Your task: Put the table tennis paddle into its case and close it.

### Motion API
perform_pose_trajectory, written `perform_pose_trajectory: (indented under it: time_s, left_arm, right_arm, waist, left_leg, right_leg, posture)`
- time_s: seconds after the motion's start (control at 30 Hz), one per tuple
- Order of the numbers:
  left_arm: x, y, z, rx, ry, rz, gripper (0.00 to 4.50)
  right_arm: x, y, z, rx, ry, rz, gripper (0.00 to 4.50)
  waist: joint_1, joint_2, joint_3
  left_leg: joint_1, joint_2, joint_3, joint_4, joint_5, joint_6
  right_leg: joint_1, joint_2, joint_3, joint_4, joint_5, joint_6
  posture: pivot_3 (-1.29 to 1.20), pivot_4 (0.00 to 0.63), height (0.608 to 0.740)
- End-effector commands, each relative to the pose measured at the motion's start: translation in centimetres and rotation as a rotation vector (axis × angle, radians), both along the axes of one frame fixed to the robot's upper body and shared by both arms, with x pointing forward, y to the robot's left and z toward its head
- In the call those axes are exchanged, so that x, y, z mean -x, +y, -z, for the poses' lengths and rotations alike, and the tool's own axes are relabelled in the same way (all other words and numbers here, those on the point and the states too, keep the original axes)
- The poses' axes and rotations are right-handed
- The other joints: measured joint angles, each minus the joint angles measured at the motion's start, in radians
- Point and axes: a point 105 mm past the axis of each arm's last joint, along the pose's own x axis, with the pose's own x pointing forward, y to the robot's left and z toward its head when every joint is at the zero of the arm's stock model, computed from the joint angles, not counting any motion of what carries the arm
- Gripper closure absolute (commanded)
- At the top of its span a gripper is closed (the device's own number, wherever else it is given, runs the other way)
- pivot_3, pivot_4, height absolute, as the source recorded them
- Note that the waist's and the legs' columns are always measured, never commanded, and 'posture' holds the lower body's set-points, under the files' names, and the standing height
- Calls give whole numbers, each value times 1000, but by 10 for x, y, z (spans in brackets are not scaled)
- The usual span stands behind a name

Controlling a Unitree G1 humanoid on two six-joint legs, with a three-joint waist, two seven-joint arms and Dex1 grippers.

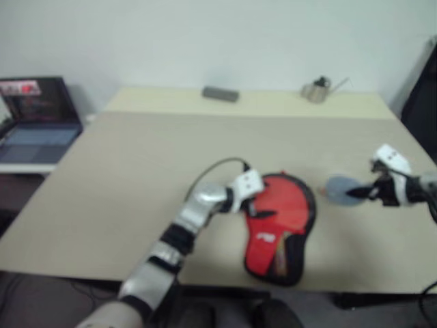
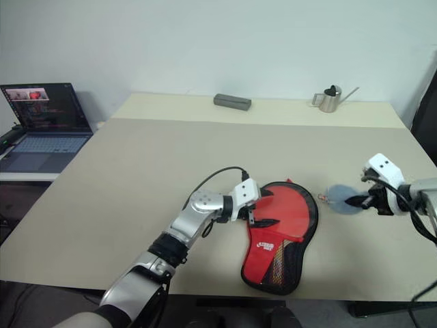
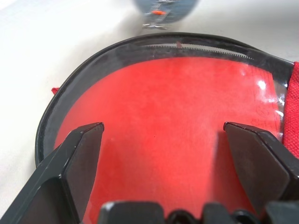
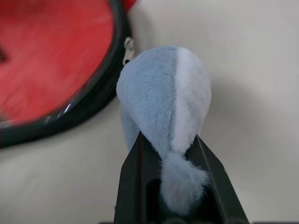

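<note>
An open dark laptop (image 2: 46, 126) sat on a side surface off the left edge of the broad, pale wooden table (image 2: 136, 178), whose left half lay bare. At the far edge rested a flat grey rectangular block (image 2: 232, 102) and, further right, a small metal watering can (image 2: 331, 98) with a thin spout. Near the front edge, the left gripper (image 2: 263, 208) hovered with jaws spread wide over the paddle-shaped red soft case (image 2: 287, 232), black-edged with a small white mark and a toothed zip around its rim. The smooth red face of the table tennis paddle (image 3: 163, 121) showed inside the case's round end. Just right of the case, the right gripper (image 2: 356, 201) was clamped on the tail of a fluffy blue-and-white plush charm (image 4: 163, 112), which hung beside the case's rim with open tabletop beyond.
</note>
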Motion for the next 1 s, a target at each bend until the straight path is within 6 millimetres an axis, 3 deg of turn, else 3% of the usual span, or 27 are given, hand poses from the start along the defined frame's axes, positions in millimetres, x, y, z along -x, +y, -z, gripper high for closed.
perform_pose_trajectory:
  time_s: [0.03, 0.33, 0.67, 1.0]
  left_arm:
    - [6, 11, 36, -108, 88, -17, 0]
    - [6, 7, 36, -105, 87, -9, 0]
    - [6, 2, 35, -100, 84, 1, 0]
    - [6, 0, 34, -98, 82, 7, 0]
  right_arm:
    - [14, 4, -23, -6, -44, -47, 4473]
    - [67, 25, -16, -18, 56, -196, 4475]
    - [131, 57, 13, 14, 209, -419, 4475]
    - [177, 80, 24, 3, 293, -591, 4484]
  waist:
    - [3, 0, 0]
    - [19, 1, -1]
    - [21, 0, -1]
    - [35, -1, -1]
  left_leg:
    - [0, 0, 0, 0, 0, 0]
    - [1, 0, 0, 0, 0, 0]
    - [1, 0, 0, 0, 0, 0]
    - [0, -1, -3, 0, 0, 0]
  right_leg:
    - [0, 0, 0, 0, 0, 0]
    - [2, 1, -1, -1, -1, 1]
    - [3, 1, -1, -2, -4, 6]
    - [5, 1, -2, -5, -4, 8]
  posture:
    - [0, 150, 740]
    - [0, 150, 740]
    - [0, 150, 740]
    - [0, 150, 740]
